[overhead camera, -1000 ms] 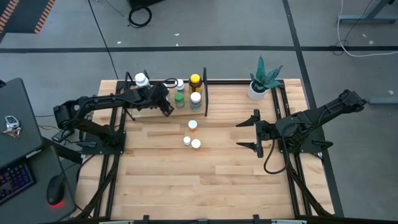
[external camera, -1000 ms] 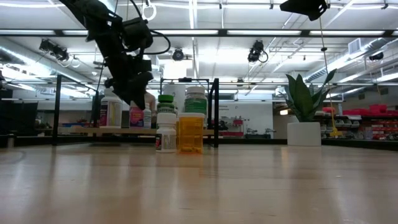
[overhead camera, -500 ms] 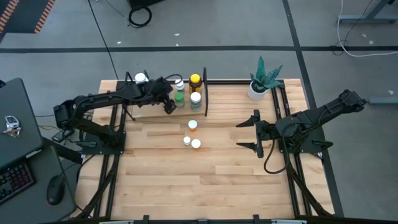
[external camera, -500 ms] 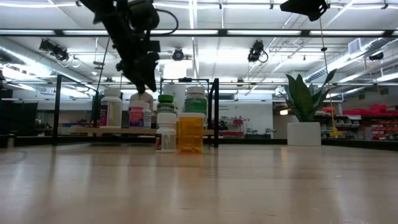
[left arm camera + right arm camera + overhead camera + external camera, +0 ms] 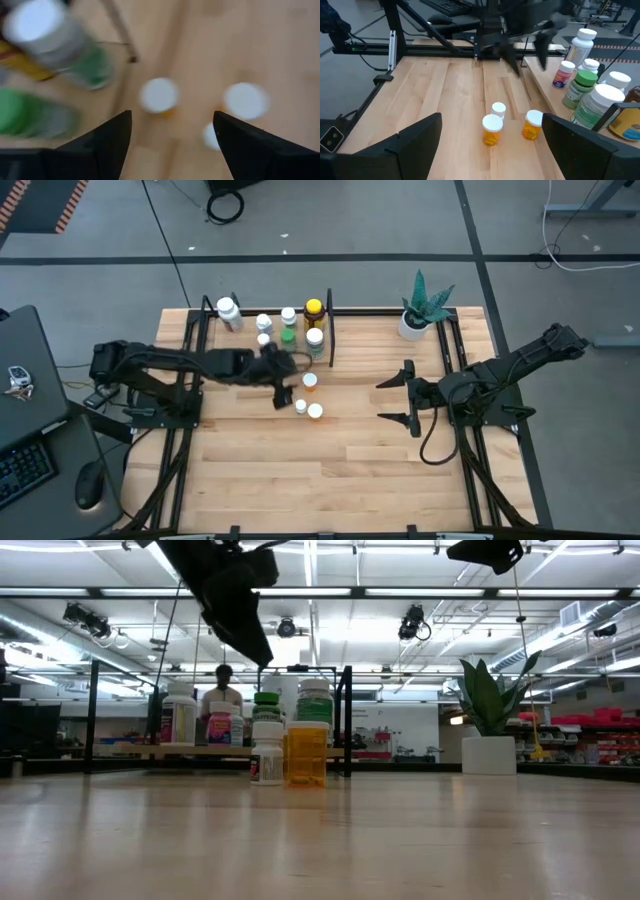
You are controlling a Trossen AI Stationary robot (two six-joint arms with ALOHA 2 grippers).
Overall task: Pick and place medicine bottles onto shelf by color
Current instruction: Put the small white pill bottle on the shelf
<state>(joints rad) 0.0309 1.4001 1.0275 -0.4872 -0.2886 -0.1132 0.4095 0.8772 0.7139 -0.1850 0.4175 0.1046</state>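
Note:
My left gripper (image 5: pixel 284 392) hangs open and holds nothing, above three loose medicine bottles on the table: a white-capped orange one (image 5: pixel 310 381) (image 5: pixel 159 95) and two more with white caps (image 5: pixel 300 406) (image 5: pixel 316 412). Several more bottles stand on the shelf (image 5: pixel 330 330) at the far side, among them a green one (image 5: pixel 288 335), an amber one with a yellow cap (image 5: pixel 314 308) and a pink-labelled one (image 5: pixel 220 725). My right gripper (image 5: pixel 382 400) waits open to the right of the loose bottles, pointing at them (image 5: pixel 492 129).
A white pot with a green plant (image 5: pixel 415 320) stands at the far right of the table. The shelf's black rods (image 5: pixel 346 720) rise just behind the loose bottles. Bare wood (image 5: pixel 330 470) stretches across the table's near half.
My left gripper has drawn away from the pink-labelled bottle, which stays standing on the shelf. It has risen and swung toward the table's near and right side, ending over the loose bottles. My right gripper has kept still.

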